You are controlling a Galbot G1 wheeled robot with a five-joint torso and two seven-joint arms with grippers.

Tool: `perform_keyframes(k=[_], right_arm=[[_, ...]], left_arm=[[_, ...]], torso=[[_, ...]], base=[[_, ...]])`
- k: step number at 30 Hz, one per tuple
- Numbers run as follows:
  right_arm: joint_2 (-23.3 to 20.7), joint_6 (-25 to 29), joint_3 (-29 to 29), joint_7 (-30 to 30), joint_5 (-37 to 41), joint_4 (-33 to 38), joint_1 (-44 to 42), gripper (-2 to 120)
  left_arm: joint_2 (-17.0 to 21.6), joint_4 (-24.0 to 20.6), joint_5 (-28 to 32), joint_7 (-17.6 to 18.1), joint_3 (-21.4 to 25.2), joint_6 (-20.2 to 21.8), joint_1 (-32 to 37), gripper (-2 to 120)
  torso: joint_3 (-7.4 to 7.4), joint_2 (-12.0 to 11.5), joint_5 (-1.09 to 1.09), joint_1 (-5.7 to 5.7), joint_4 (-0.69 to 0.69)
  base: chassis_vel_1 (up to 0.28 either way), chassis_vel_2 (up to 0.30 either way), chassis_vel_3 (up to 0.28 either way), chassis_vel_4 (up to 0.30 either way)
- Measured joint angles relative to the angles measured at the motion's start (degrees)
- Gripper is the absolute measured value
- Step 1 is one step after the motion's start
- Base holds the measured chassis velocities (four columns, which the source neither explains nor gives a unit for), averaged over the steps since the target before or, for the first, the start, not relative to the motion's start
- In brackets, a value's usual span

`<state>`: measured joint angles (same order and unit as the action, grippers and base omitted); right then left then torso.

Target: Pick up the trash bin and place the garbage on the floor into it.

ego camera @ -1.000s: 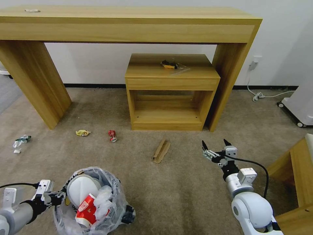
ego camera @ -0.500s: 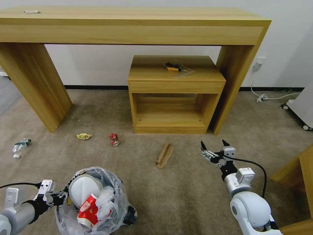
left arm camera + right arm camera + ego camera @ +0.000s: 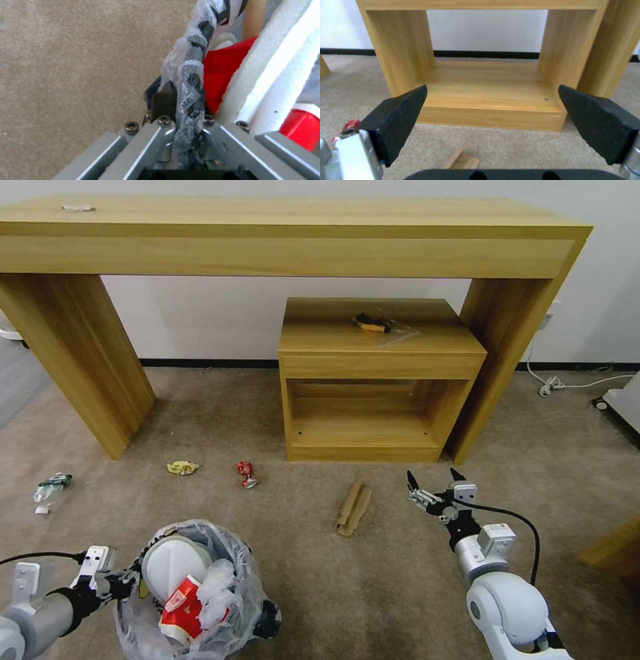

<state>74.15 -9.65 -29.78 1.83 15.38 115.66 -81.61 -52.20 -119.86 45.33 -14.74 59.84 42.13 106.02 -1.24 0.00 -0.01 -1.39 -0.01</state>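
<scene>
Right now your left gripper (image 3: 130, 585) is clamped on the bagged rim of the trash bin (image 3: 193, 593), held low at the near left of the floor (image 3: 320, 580). Your right gripper (image 3: 432, 485) hangs above the carpet with its jaws spread wide, gripping nothing, just beside the cardboard strip (image 3: 353, 508). 2 wrappers, yellow (image 3: 183, 467) and red (image 3: 246, 473), lie farther out.

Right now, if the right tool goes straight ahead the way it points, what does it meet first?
Probably the small wooden cabinet. The right tool hangs open above the carpet, its fingers framing the cabinet's open shelf. The cardboard strip lies lower, below that line. Depth is uncertain.
</scene>
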Motion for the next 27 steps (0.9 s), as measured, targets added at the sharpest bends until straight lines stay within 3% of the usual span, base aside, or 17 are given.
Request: perform_keyframes(k=[20, 27], right_arm=[[0.3, -0.5, 1.7, 0.1, 0.7, -3.5, 1.6, 100], [1.0, -3.8, 1.7, 1.7, 8.0, -7.6, 1.9, 100]], left_arm=[[-4.3, -0.8, -0.9, -1.4, 0.9, 0.0, 4.0, 0], [-5.5, -1.1, -1.3, -1.7, 1.4, 0.0, 4.6, 0]], torso=[[0.00, 0.0, -0.03, 0.00, 0.01], [0.00, 0.0, 0.01, 0.00, 0.01]], base=[[0.028, 0.153, -0.017, -0.153], [-0.003, 0.042, 0.002, -0.036]])
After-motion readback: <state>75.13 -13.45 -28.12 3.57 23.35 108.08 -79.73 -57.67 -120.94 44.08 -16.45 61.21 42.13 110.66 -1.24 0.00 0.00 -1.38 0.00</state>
